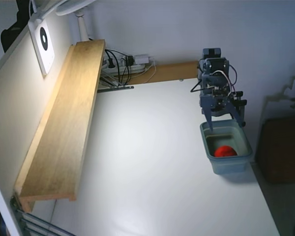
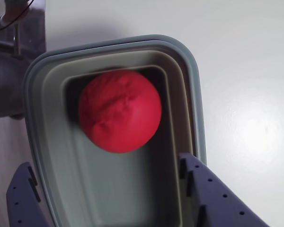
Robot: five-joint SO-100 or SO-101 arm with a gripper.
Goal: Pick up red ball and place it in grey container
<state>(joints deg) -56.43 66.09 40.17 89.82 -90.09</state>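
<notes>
Red ball (image 1: 225, 151) sits inside the grey container (image 1: 227, 163), on its floor; in the wrist view the red ball (image 2: 119, 111) lies toward the upper end of the tub interior, close to the end wall, surface slightly dimpled and uneven; nothing touching it from above. Grey container (image 2: 191, 85) is upright on the white worktop (image 1: 152, 162), near the worktop's right edge in the fixed view, roughly mid-length along that edge; thick rim, rounded corners, walls taper down.

Gripper (image 1: 225, 121) hangs directly over the far end of the container, fingers pointing down, tips about at rim level; jaws spread apart, nothing between them; in the wrist view gripper (image 2: 109, 182) shows two dark blue fingers at the bottom of the frame, one left outside the tub rim, one right over the rim, ball clear of both.

Wooden shelf (image 1: 64, 123) runs along the worktop's left edge in the fixed view; white lamp (image 1: 44, 39) at its far end; power strip and cables (image 1: 130, 64) at the worktop's far edge near the back left corner; dark box (image 1: 280, 152) off the worktop to the right.
</notes>
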